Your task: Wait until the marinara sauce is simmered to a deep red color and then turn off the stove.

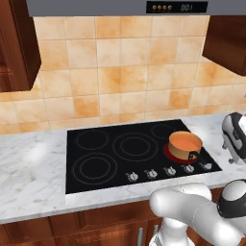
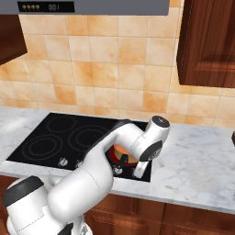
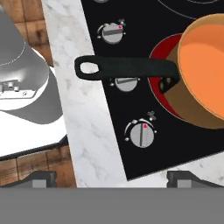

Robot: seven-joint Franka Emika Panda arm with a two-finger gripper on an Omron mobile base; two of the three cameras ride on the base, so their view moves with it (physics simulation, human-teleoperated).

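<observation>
The stove [image 1: 82, 183] is a black glass cooktop set into the counter. At its front right a copper pot [image 1: 184, 150] stands on a burner glowing red [image 3: 162, 56]. The marinara sauce [image 1: 185, 140] [image 3: 204, 59] fills the pot and looks smooth and orange. The pot's dark handle [image 3: 127, 68] points out over the row of knobs [image 1: 168, 171], partly covering the second knob [image 3: 126, 84] from the right. My gripper [image 3: 114, 178] [image 2: 139, 171] hovers open above the stove's front right corner, well above the nearest knob [image 3: 142, 134], holding nothing.
White marble counter [image 1: 29, 168] runs on both sides of the cooktop. A grey range hood [image 1: 120, 7] hangs above, with dark wood cabinets [image 2: 206, 41] at the sides and a tiled wall behind. My own arm hides most of the pot in the right base view.
</observation>
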